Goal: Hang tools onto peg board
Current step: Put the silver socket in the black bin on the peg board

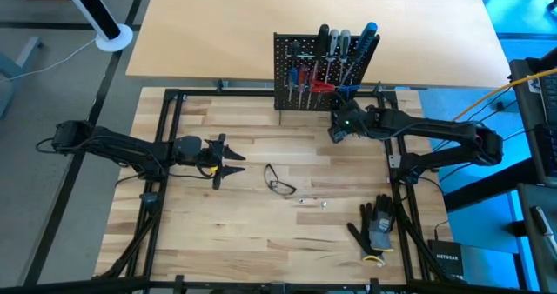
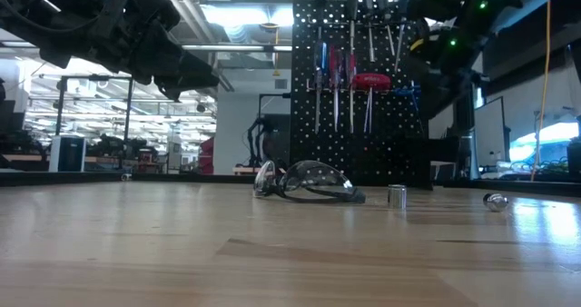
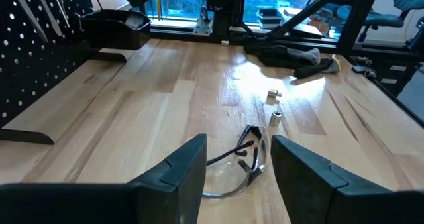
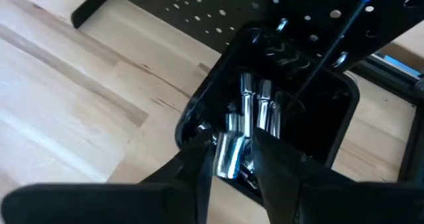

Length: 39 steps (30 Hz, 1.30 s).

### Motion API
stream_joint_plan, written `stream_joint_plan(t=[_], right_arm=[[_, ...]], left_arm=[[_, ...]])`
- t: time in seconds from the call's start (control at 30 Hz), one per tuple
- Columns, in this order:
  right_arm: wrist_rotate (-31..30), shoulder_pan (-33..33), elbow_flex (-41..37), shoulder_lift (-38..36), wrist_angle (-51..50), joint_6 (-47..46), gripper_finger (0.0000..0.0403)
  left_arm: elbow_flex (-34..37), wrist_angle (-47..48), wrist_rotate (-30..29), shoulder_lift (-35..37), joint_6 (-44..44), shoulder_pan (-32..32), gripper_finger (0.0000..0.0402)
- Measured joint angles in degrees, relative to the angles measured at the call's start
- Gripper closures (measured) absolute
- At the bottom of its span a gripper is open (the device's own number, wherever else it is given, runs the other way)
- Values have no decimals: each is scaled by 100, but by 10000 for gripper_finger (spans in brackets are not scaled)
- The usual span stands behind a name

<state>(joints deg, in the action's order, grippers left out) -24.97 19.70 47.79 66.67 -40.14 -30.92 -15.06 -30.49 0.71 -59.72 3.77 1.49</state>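
Holding shiny metal sockets (image 4: 255, 114): black bin (image 4: 331, 128), right gripper (image 4: 228, 159) above.

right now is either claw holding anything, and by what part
The right claw holds a small silver socket by its sides over the black bin. The left claw is open, holding nothing.

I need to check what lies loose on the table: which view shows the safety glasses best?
The low view: the safety glasses lie side-on, lenses clear. The left wrist view half hides them behind the tool fingers; the high view shows a thin outline; the right wrist view shows nothing.
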Motion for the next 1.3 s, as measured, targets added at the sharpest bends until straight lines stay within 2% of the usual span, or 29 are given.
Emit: stream_joint_plan(t=[0.17,0.27,0.43,0.5,0.6,0.77,0.93,1.3], right_arm=[[-94,-15,0,53,20,-2,267],[76,-15,0,64,22,-2,247],[1189,-307,0,64,105,142,231],[1566,-667,0,64,289,169,231],[1826,-1336,0,81,658,226,232],[1860,-2363,4,385,1263,464,235],[1862,-3066,4,1063,1839,684,236],[1862,-3562,4,2443,2855,689,236]], left_arm=[[1,1,0,0,-10,-1,243],[0,3,0,0,-10,-1,243],[1,1,0,0,-11,1,243],[1,1,0,0,-17,1,243],[0,1,0,0,-72,0,243],[-1,1,0,0,-31,1,243],[1,-2,-2,0,16,0,243],[0,-66,-2,0,-272,0,243]])
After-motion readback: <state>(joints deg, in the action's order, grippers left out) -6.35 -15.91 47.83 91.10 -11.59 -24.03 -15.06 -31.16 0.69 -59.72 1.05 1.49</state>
